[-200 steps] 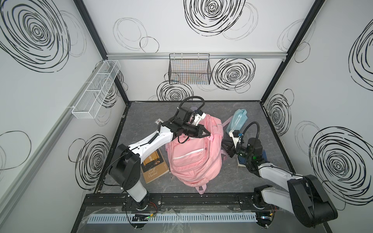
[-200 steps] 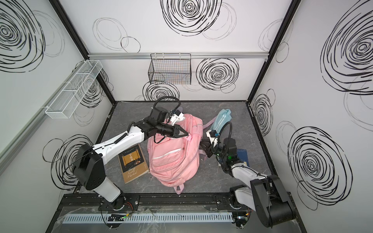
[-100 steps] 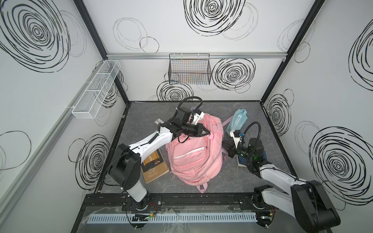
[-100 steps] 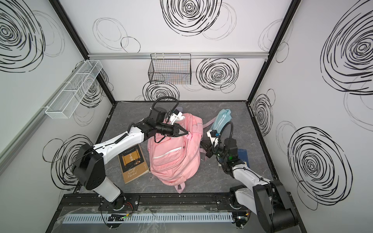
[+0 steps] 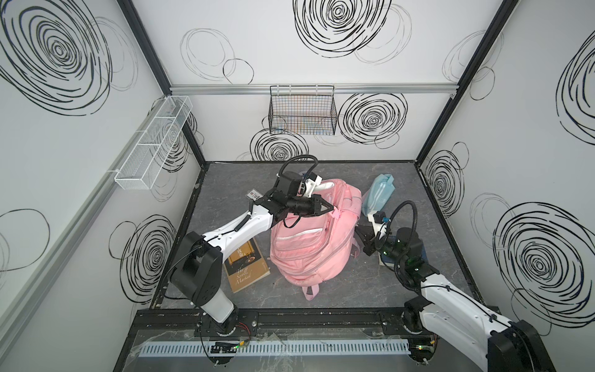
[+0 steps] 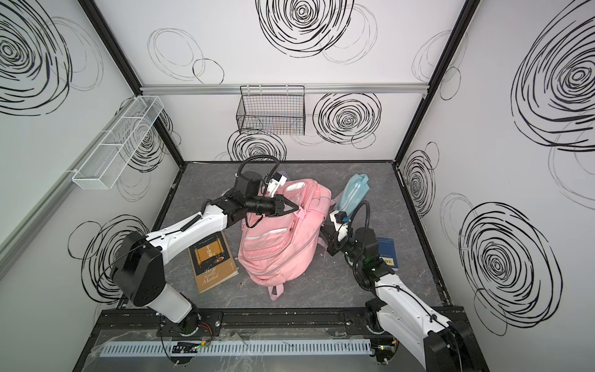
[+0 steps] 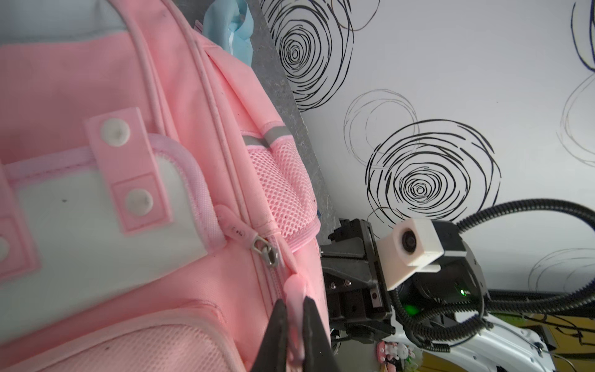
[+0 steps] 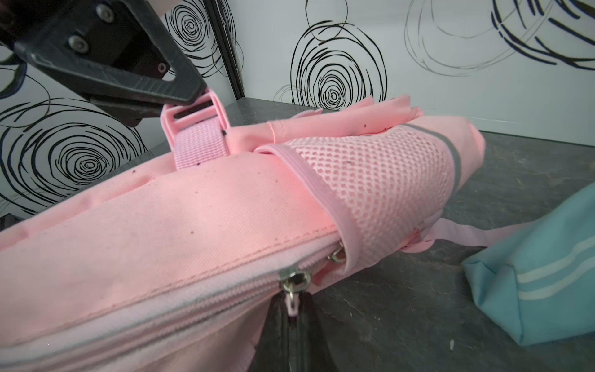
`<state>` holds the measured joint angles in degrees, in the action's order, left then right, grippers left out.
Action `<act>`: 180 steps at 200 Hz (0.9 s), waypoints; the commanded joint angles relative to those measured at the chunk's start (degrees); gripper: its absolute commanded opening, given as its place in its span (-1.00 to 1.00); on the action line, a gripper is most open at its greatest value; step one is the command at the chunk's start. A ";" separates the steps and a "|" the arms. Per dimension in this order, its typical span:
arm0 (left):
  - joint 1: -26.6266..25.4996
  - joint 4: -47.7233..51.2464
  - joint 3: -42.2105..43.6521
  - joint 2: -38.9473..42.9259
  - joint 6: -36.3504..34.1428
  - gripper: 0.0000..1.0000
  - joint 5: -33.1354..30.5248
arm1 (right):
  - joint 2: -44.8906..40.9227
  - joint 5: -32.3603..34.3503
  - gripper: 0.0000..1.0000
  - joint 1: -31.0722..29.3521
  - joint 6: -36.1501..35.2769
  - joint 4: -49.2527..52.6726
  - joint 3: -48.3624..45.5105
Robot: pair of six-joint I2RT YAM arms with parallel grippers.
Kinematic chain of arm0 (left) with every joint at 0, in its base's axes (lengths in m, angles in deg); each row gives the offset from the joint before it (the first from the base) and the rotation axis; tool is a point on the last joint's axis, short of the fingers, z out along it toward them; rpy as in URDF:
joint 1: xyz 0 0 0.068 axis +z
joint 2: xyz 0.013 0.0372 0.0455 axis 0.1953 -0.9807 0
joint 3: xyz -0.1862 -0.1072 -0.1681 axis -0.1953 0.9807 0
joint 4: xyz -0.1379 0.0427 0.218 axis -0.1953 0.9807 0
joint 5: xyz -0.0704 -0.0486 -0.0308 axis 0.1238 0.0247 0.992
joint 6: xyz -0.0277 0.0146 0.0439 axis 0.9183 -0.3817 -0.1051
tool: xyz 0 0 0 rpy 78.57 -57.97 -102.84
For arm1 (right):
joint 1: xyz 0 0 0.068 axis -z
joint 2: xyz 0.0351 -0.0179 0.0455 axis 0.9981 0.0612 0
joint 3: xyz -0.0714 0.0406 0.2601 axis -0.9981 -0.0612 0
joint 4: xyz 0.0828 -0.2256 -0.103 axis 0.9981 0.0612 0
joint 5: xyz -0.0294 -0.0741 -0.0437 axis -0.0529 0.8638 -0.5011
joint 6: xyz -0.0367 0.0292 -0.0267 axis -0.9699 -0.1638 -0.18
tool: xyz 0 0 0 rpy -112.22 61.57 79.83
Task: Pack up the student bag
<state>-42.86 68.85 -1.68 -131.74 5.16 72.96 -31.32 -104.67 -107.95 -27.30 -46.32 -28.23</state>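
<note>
Other things on the counter (image 5: 354,291)
A brown book (image 5: 247,270), a light-blue pouch (image 5: 377,195) and a dark blue booklet (image 6: 388,254) lie apart.

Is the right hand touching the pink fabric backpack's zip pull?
Touching: the right wrist view shows the right hand closed on the pink zip pull of the backpack.

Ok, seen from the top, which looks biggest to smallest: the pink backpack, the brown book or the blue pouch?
In a top view:
1. pink backpack, by far the largest.
2. brown book, clearly smaller.
3. blue pouch, smallest, though it lies farther from the camera, which shrinks it a little.
</note>
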 commanded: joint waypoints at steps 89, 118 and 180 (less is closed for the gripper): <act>-2.38 2.46 -2.13 3.46 -9.46 0.06 -6.68 | -1.15 -0.32 -1.00 -5.15 7.15 7.12 3.15; -4.02 15.02 -2.69 4.04 -19.41 0.16 -9.92 | -1.07 -0.83 -1.00 -5.00 7.03 7.19 3.57; -9.96 25.67 -4.53 1.22 -27.19 -0.03 -8.66 | -2.91 -0.66 -1.00 -5.02 6.59 7.95 2.50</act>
<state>-51.19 89.79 -4.25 -130.41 -17.09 63.56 -32.46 -104.56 -112.73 -20.70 -35.41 -26.26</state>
